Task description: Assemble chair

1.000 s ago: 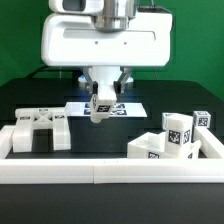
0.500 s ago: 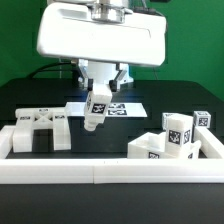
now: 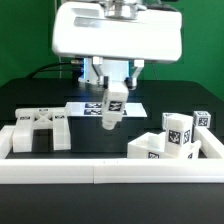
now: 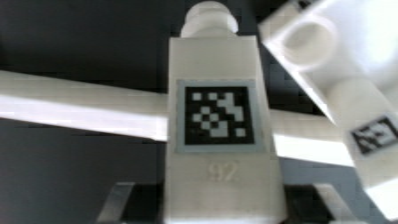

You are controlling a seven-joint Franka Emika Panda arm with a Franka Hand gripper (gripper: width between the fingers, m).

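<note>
- Exterior view: the gripper point(image 3: 113, 90) hangs under the big white arm point(image 3: 117, 38) and is closed on the upper end of a white bar point(image 3: 112, 110). This bar is one of the chair's parts.
- The bar has a tag on its front face. It is a little tilted, with the lower end toward the exterior view's left, and it seems to be off the table point(image 3: 100, 138).
- The marker board point(image 3: 82, 108) lies on the table just behind the bar.
- A flat chair part point(image 3: 40, 128) lies well apart from the bar, toward the exterior view's left.
- A group of tagged blocks point(image 3: 175, 135) stands well apart from the bar, toward the exterior view's right.
- The long rail point(image 3: 100, 172) lies in front of the bar, nearer to the camera.
- Wrist view: the bar point(image 4: 217, 110) fills the middle, with its tag facing the camera and a round peg point(image 4: 210, 18) at the far end.
- The gripper point(image 4: 217, 200) clamps the near end of the bar from both sides.
- A tagged part point(image 4: 338, 90) with a round hole lies beside the bar, farther away.
- A white strip point(image 4: 80, 100) passes behind the bar; I cannot tell what it is.
</note>
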